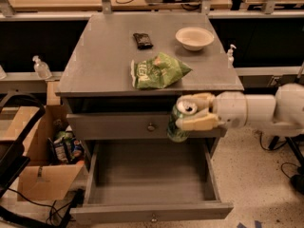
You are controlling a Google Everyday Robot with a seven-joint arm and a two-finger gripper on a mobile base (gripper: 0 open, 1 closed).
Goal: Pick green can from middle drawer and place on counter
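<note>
My gripper (194, 112) reaches in from the right and is shut on the green can (178, 124), fingers above and below its silver lid. The can is tilted, lid facing up and toward the camera, and hangs in the air just below the counter's front edge, in front of the closed upper drawer front. The middle drawer (152, 184) is pulled open beneath it, its grey floor bare. The counter (104, 61) is the grey cabinet top above.
On the counter lie a green snack bag (159, 71), a small dark packet (142, 40) and a white bowl (194, 38). A cardboard box (42, 151) with items stands left of the cabinet. A sanitizer bottle (42, 68) stands on the left ledge.
</note>
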